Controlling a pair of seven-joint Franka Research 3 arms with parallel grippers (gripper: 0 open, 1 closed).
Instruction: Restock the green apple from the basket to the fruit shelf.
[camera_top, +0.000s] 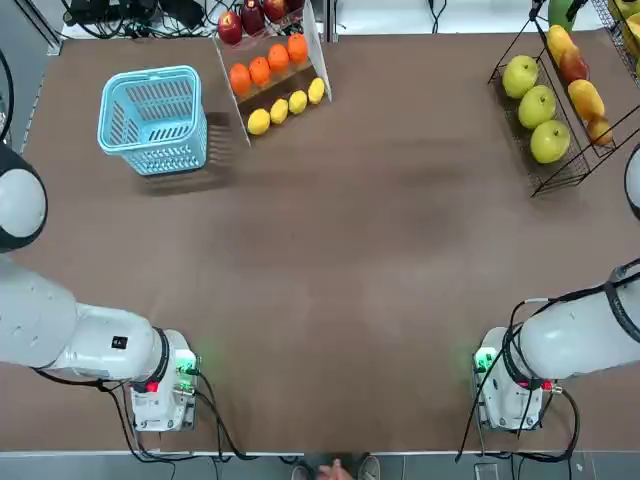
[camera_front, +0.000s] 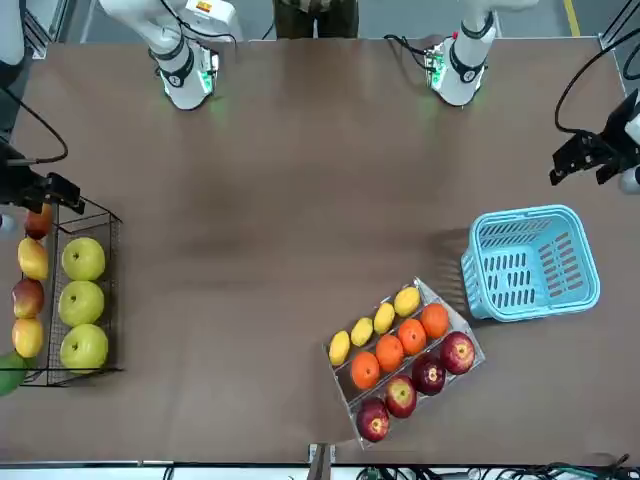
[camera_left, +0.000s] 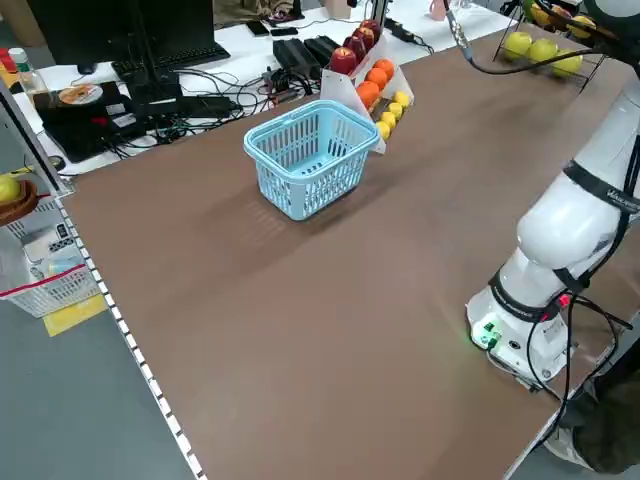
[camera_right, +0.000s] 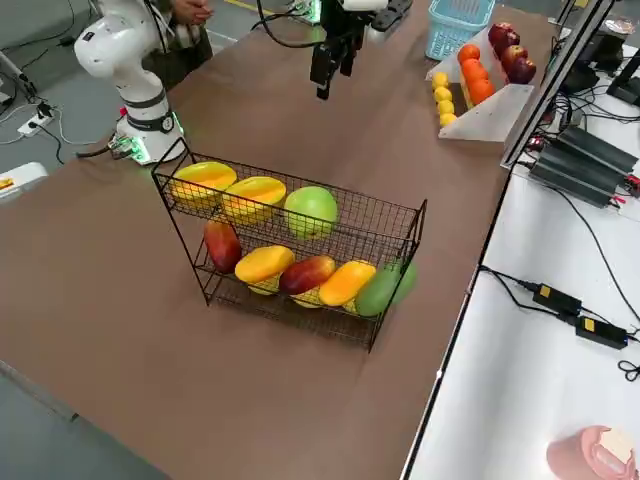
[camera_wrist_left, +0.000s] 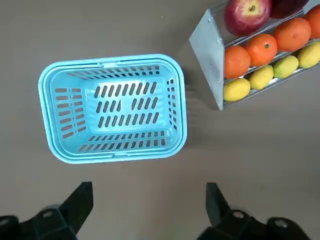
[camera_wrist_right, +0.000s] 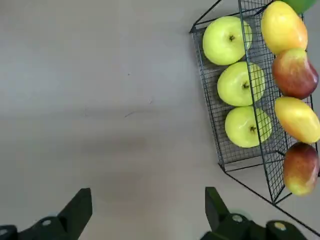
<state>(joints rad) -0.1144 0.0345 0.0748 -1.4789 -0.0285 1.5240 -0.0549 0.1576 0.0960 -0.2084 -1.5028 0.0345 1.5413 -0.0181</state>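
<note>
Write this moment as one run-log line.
basket: empty | fruit shelf: three green apples in front row | left gripper: open above basket | right gripper: open beside shelf

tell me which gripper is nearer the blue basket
Left. The left gripper hangs open above the table just beside the basket, which is empty. The right gripper, also open, is across the table next to the fruit shelf.

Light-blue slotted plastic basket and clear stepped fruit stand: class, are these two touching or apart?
Apart. In the left wrist view, bare brown table shows between the light-blue slotted plastic basket and the clear stepped fruit stand.
</note>
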